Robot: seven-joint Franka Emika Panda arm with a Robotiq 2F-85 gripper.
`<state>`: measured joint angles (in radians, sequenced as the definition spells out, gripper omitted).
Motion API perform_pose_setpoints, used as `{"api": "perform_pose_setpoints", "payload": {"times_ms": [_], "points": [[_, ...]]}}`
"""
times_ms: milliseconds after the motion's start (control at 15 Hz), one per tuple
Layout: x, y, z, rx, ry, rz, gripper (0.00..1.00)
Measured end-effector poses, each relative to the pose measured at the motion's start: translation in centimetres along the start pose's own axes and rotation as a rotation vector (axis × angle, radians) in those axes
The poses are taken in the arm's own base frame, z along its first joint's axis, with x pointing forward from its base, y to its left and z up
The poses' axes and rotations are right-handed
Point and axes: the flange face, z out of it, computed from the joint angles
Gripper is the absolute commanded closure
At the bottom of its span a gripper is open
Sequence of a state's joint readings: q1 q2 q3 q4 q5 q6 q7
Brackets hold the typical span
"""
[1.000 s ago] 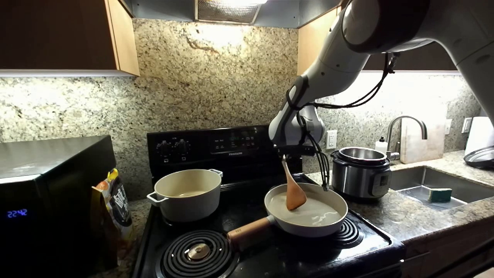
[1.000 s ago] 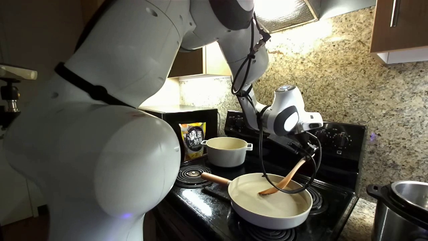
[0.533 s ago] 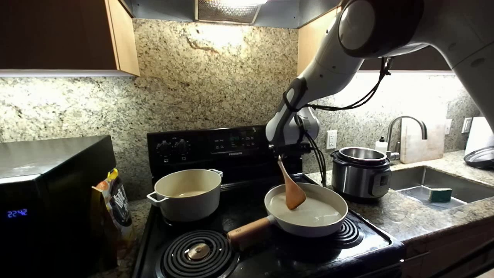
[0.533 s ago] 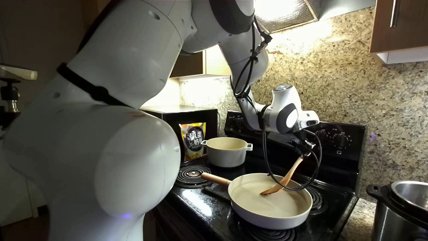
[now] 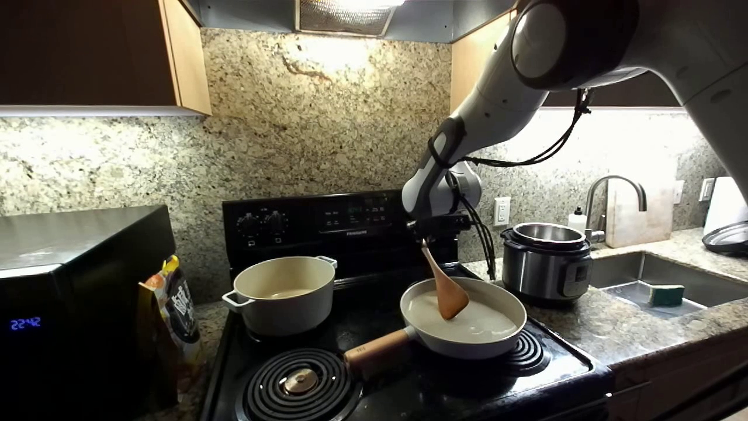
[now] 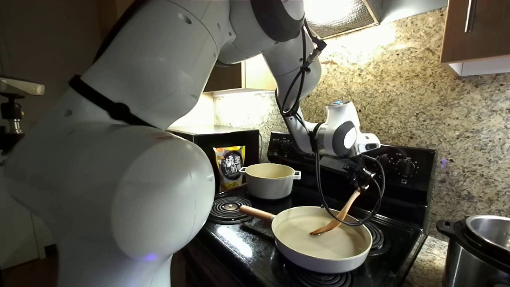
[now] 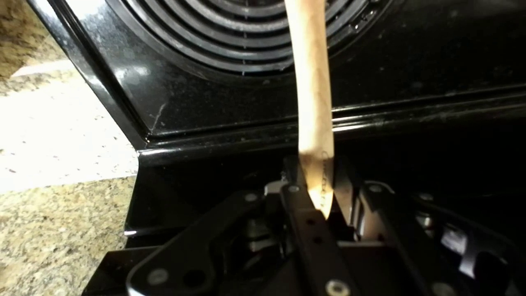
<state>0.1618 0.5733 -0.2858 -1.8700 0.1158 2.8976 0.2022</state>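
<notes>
1. The wooden spatula (image 5: 447, 288) was orange-brown at its broad blade, paler up its handle.
2. It slanted into a cream-lined pan (image 5: 467, 351), its upper end grasped by the hand (image 7: 319, 176).
3. The pan stood on a glossy black stove (image 5: 409, 392) beside a speckled tabletop (image 5: 587, 324).
4. Light from the hood (image 5: 345, 19) brightened the stone wall (image 5: 339, 134) behind.

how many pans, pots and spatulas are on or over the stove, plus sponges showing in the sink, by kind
Frying pan: 1
Two-handled pot: 1
Wooden spatula: 1
Scrub sponge: 1
Total: 4
</notes>
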Motion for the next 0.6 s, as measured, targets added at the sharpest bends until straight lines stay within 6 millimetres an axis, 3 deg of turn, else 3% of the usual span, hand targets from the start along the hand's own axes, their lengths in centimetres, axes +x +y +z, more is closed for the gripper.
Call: {"api": "perform_pose_setpoints", "payload": {"times_ms": [333,600], "points": [[-6.0,-0.2,2.0,-0.005,-0.014,0.027,0.94],[-9.5,-0.3,1.4,-0.001,0.033,0.049,0.94]]}}
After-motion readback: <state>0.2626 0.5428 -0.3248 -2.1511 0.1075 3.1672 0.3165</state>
